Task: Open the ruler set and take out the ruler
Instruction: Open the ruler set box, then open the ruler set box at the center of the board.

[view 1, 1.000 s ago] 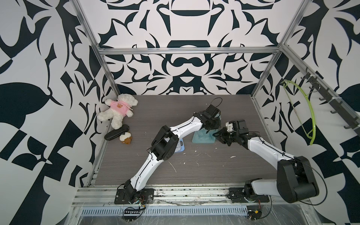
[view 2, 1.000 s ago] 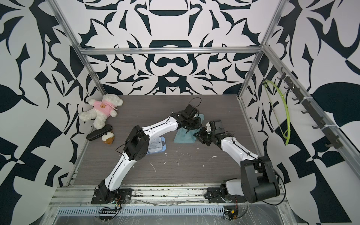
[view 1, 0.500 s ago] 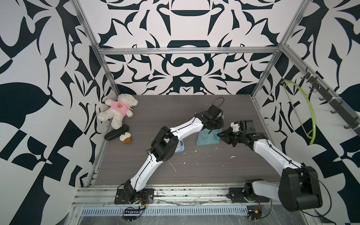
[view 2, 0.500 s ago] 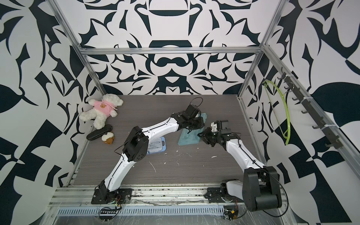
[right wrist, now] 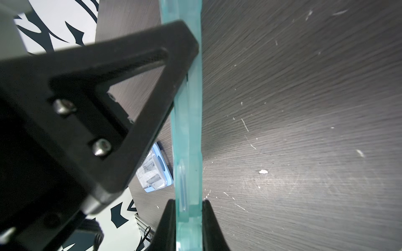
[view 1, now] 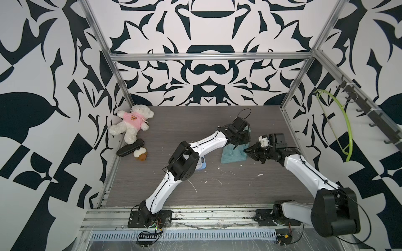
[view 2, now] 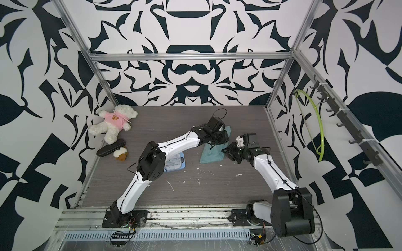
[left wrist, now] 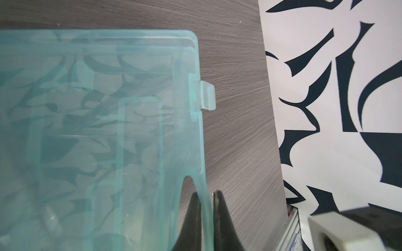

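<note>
The ruler set point(view 1: 233, 154) point(view 2: 210, 154) is a flat teal see-through case at the table's middle right, held between both arms. My left gripper point(view 1: 241, 139) point(left wrist: 206, 193) is shut on the thin rim of the case point(left wrist: 97, 130), not far from its latch tab point(left wrist: 207, 95). My right gripper point(view 1: 247, 150) point(right wrist: 188, 201) is shut on the case's edge point(right wrist: 188, 130) from the right side. The ruler cannot be made out through the plastic.
A blue-rimmed clear box point(view 1: 201, 165) point(right wrist: 154, 171) lies partly under the left arm. A white teddy bear point(view 1: 132, 121), a black pouch point(view 1: 130, 147) and a small plush point(view 1: 140, 153) sit at the far left. A green hanger point(view 1: 342, 121) hangs on the right wall.
Both grippers and the teal case have shifted a little to the right. The right arm has moved slightly outward. Both grips have held.
</note>
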`<state>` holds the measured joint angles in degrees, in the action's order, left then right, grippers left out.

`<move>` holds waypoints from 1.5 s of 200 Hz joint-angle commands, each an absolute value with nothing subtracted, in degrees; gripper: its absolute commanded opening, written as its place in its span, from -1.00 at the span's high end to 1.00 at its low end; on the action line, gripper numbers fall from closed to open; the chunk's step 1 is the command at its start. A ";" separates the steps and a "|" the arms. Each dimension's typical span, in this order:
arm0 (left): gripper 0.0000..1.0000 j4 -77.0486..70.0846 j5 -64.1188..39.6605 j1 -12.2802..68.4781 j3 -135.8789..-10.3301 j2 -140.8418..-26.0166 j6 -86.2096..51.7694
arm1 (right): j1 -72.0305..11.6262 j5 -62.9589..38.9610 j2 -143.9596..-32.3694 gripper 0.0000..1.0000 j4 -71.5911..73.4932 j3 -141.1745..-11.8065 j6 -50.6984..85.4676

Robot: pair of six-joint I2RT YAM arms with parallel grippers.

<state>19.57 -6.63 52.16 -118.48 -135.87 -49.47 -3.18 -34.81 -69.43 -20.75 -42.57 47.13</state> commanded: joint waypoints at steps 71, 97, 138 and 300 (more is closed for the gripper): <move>1.00 28.49 2.65 46.65 -108.90 -137.34 -42.49 | 1.96 -35.42 -62.14 0.48 -22.99 -48.26 46.01; 1.00 27.76 0.50 46.61 -109.79 -136.82 -42.69 | 1.96 -35.25 -61.97 0.39 -21.19 -45.40 46.53; 1.00 28.84 -3.79 46.58 -114.63 -138.86 -44.27 | 2.00 -33.20 -62.78 0.30 -20.63 -42.87 45.47; 0.57 33.71 -4.39 47.72 -122.83 -142.82 -44.03 | 1.97 -32.08 -65.94 0.25 -15.91 -38.06 45.18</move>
<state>32.16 -3.75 47.40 -121.16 -141.75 -44.12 1.80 -32.71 -66.94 -17.58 -38.26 46.11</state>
